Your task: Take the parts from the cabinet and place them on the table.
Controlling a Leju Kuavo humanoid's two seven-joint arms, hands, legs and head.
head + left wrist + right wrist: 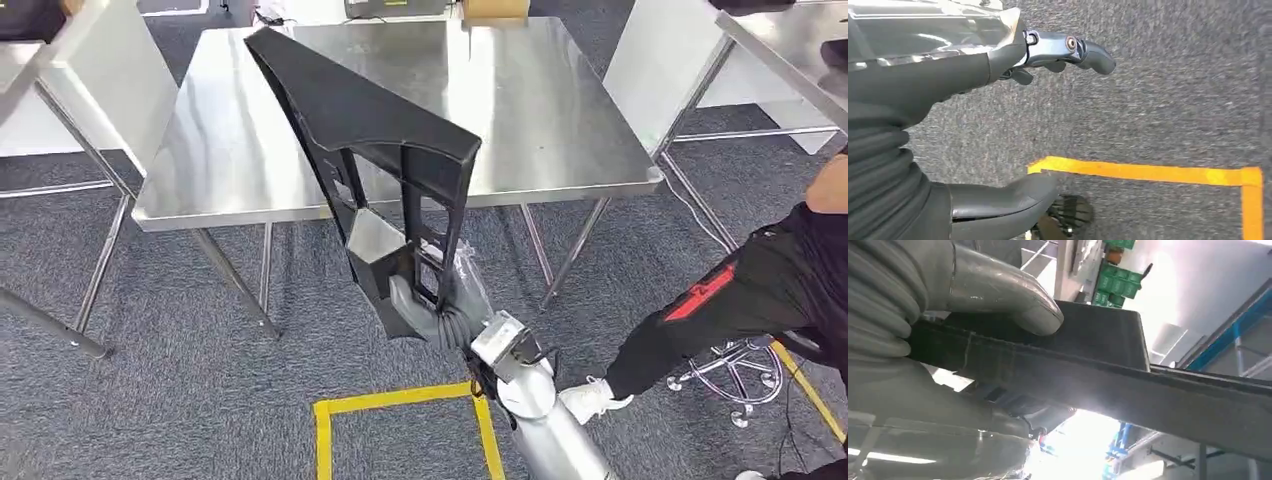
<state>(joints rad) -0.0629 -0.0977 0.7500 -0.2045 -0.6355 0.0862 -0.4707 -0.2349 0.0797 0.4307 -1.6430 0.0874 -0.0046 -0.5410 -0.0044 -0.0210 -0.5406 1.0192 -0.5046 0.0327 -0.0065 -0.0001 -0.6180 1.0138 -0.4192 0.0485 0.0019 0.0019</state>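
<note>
Partway through, by the look of it: large black part (370,130) already out of the cabinet and carried, but not yet set down. In the head view, gripped at its lower end by the right hand (425,310) just below frame centre, with the broad upper end slanting up toward the upper left and overlapping the steel table (560,110) in the picture; whether any of it touches the tabletop cannot be told, though the gripped end hangs clearly off the near edge above the carpet. Left to do, as judged: bring the part fully over the top, lower it, let go. Close up in the right wrist view, thick grey thumb (1013,300) pressed onto the part's flat face at upper left, confirming a firm clamp that the head view only hints at; green bins (1118,280) at top centre. In the left wrist view, left hand (998,125) holding nothing, fingers apart, hanging over grey carpet with yellow floor tape (1148,172) across the lower right. Seated person's leg (720,300) at right of the head view.
</note>
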